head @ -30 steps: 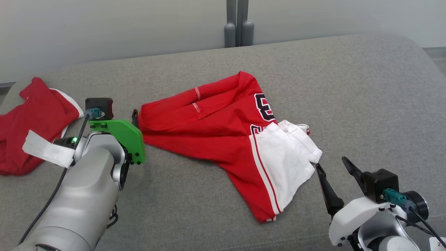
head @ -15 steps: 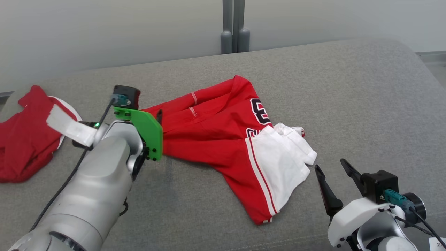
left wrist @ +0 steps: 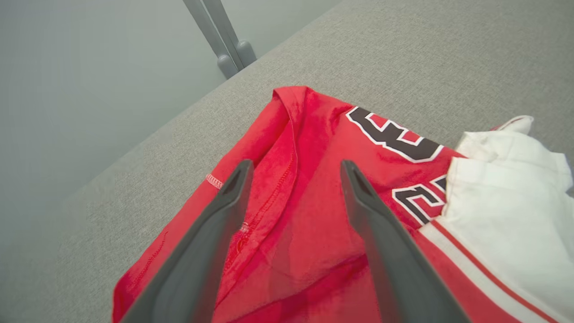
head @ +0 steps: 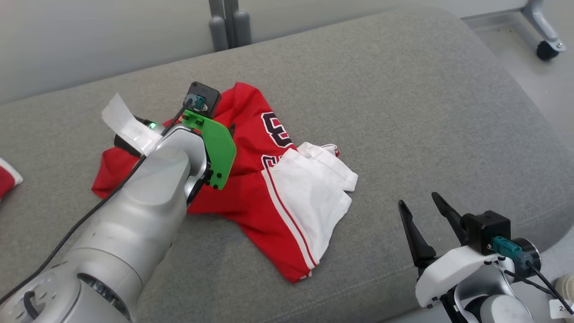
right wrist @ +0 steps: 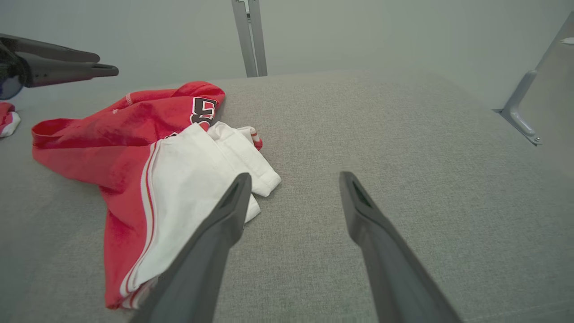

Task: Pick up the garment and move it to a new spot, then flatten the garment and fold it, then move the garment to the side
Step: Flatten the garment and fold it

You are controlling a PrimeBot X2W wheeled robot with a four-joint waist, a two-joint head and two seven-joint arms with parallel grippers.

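the garment [head: 249, 197] lies crumpled on the grey cushion [head: 403, 112], directly under the left gripper [left wrist: 296, 166] and off to the left of the right gripper [head: 418, 200]. it is red, with black white-edged numerals [left wrist: 394, 141] and a white panel [head: 309, 197] bordered by thin red and white stripes. in the left wrist view a folded red hem runs between the two fingers and on past their tips, the numerals sit ahead and to the right of the right-hand finger, and the white panel lies further right again. the left gripper's fingers stand wide apart with nothing clamped between them; whether their tips touch the cloth cannot be told.

the right gripper also stands wide and carries nothing. it hangs over bare cushion, with the white panel's loose corner near its left finger and apart from it. from its wrist view the left gripper shows far to the upper left, above the garment's red end.

a green plate [head: 217, 148] and a strip of white tape [head: 128, 125] sit on the left wrist. well to the left of the left gripper, a scrap of another red and white cloth [head: 6, 179] lies at the cushion's edge. beyond both grippers, grey posts [head: 228, 22] rise behind the cushion, and a caster wheel [head: 545, 49] stands on the floor far ahead and right of the right gripper.
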